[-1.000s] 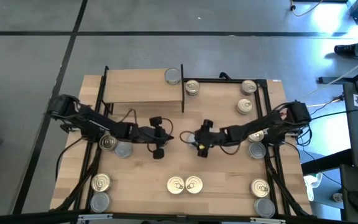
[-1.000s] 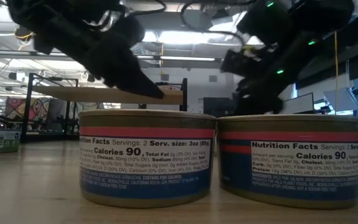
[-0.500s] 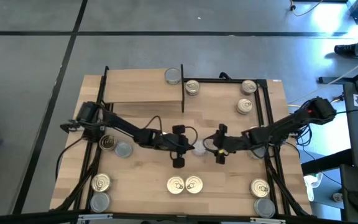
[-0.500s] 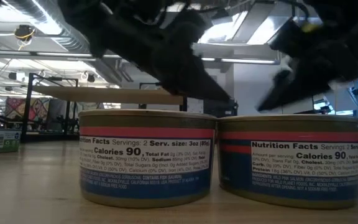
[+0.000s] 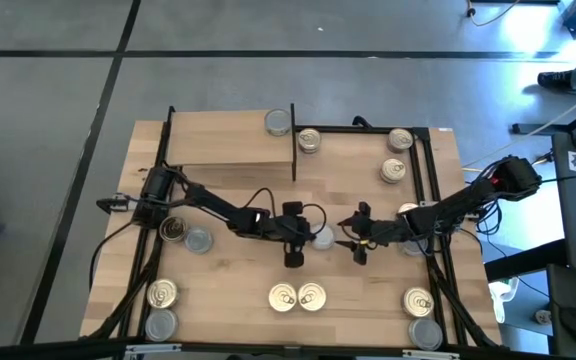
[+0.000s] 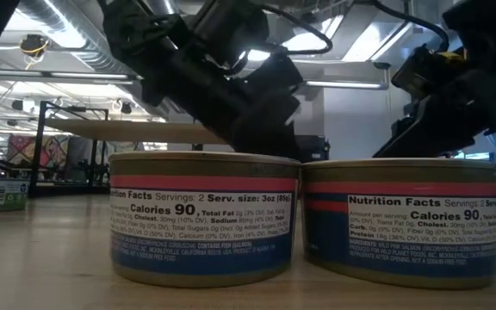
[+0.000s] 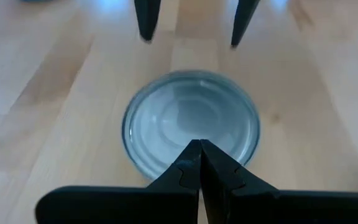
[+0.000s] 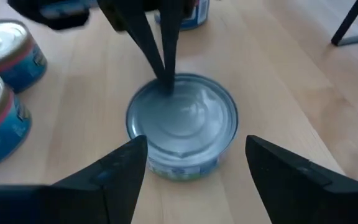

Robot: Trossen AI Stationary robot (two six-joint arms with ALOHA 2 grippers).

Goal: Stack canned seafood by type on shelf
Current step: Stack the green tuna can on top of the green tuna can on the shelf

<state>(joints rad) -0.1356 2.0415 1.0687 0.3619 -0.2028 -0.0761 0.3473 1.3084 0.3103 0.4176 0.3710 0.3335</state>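
Note:
A silver-topped tin (image 5: 321,237) of canned seafood stands on the tabletop at the table's middle. My left gripper (image 5: 310,238) is shut, its tips over the tin's lid (image 7: 191,118). My right gripper (image 5: 348,240) is open just right of the tin, its fingers (image 8: 126,165) apart on either side of the tin's near wall and clear of it. The shelf (image 5: 230,140) stands at the far left with one silver tin (image 5: 279,122) on its right end. My left gripper sets its shut fingertips (image 8: 166,84) on the silver tin's lid, close to the rim on the table's left side (image 8: 160,93). The fingers slant down from the table's left. The tin stands upright on the tabletop.
Gold-lidded tins lie at the far right (image 5: 400,139), (image 5: 393,170) and beside the shelf post (image 5: 309,140). Two more stand side by side near the front edge (image 5: 283,296), (image 5: 312,296), filling the low view (image 6: 203,215). Other tins sit at the left (image 5: 173,230) and the front corners (image 5: 160,323), (image 5: 426,333).
My left gripper has gone toward the table's right and down onto the silver tin, staying shut. My right gripper has drawn back toward the table's right edge, off the middle, and has rolled a little; the tin now shows between the two grippers.

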